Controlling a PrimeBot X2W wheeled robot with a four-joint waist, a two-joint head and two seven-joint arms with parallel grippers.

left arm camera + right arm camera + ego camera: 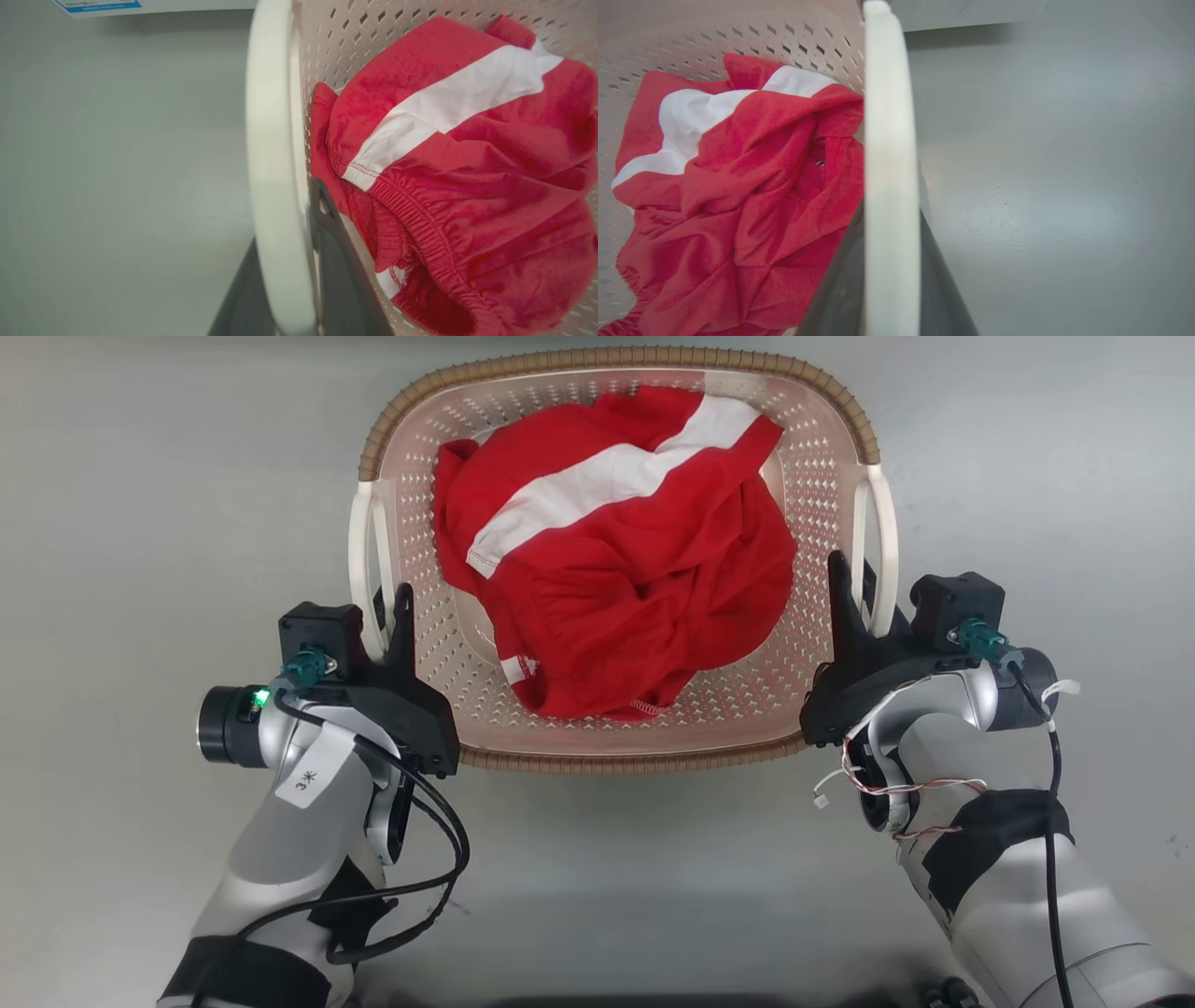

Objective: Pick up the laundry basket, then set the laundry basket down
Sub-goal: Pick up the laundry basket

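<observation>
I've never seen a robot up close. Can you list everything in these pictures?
laundry basket: one, pale pink-cream with brown rim, centre of the head view
handles: two, white, one on each side of the basket
garment: one, red with white stripe, crumpled inside the basket
surface: one, grey, all around
label: one, blue and white, top of left wrist view
left hand: one, black, fingers clamping the left handle
right hand: one, black, fingers clamping the right handle
arms: two, silver-grey with black cables, lower corners
</observation>
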